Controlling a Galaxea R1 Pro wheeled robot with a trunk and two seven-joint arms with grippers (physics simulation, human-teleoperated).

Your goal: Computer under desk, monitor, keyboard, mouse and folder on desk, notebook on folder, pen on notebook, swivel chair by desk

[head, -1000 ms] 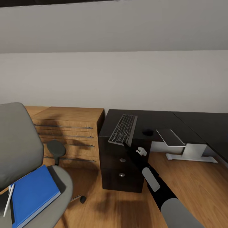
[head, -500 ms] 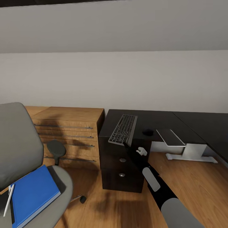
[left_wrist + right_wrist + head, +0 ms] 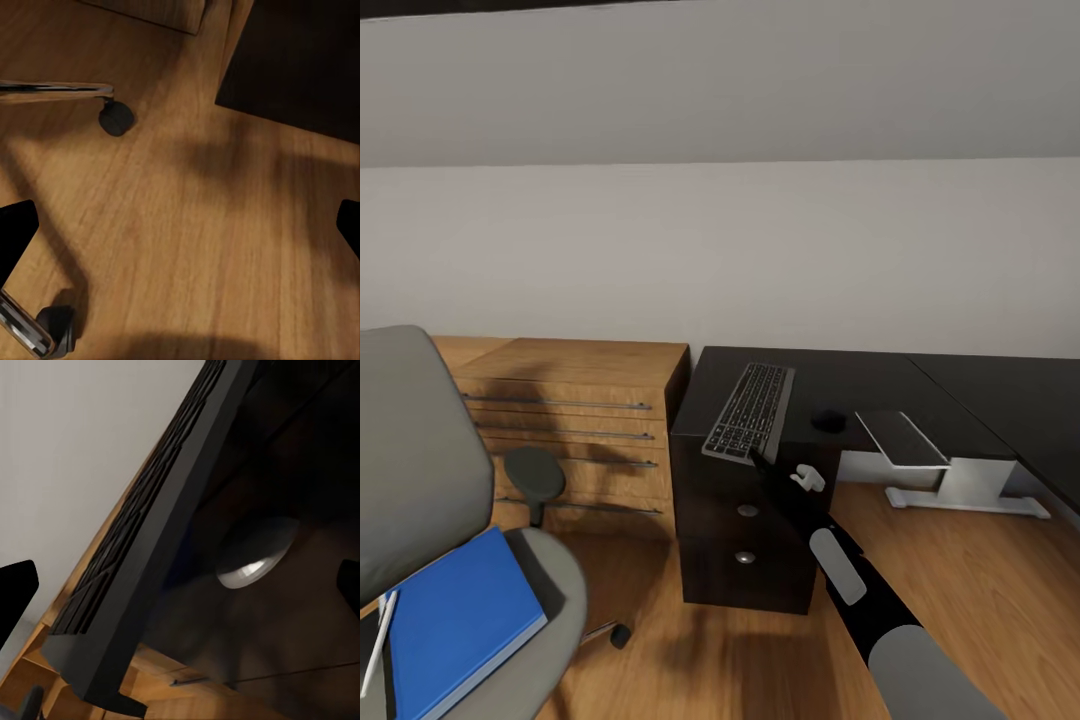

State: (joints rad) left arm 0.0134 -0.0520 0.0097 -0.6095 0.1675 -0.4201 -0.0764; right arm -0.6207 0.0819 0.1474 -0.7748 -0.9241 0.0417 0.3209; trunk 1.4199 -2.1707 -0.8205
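The black keyboard (image 3: 752,408) lies on the desk (image 3: 880,385) above the dark drawer unit (image 3: 745,530), its near end overhanging the edge. My right gripper (image 3: 760,462) is open just below that end. The right wrist view shows the keyboard's (image 3: 150,540) edge close up, between the spread fingers of the right gripper (image 3: 180,592). A dark mouse (image 3: 827,421) sits right of the keyboard. The blue folder (image 3: 455,610) rests on the grey swivel chair (image 3: 420,450), with the pen (image 3: 375,640) beside it. My left gripper (image 3: 180,232) hangs open over the floor.
A light-wood dresser (image 3: 580,420) stands against the wall, left of the desk. A flat grey slab (image 3: 905,438) sits at the desk's front edge above a white leg (image 3: 965,485). Chair casters (image 3: 116,118) roll on the wooden floor beneath my left gripper. A silver drawer knob (image 3: 251,566) is near my right gripper.
The head view has shifted a little, so the chair and folder sit slightly farther left in the picture. My right arm holds its pose at the keyboard.
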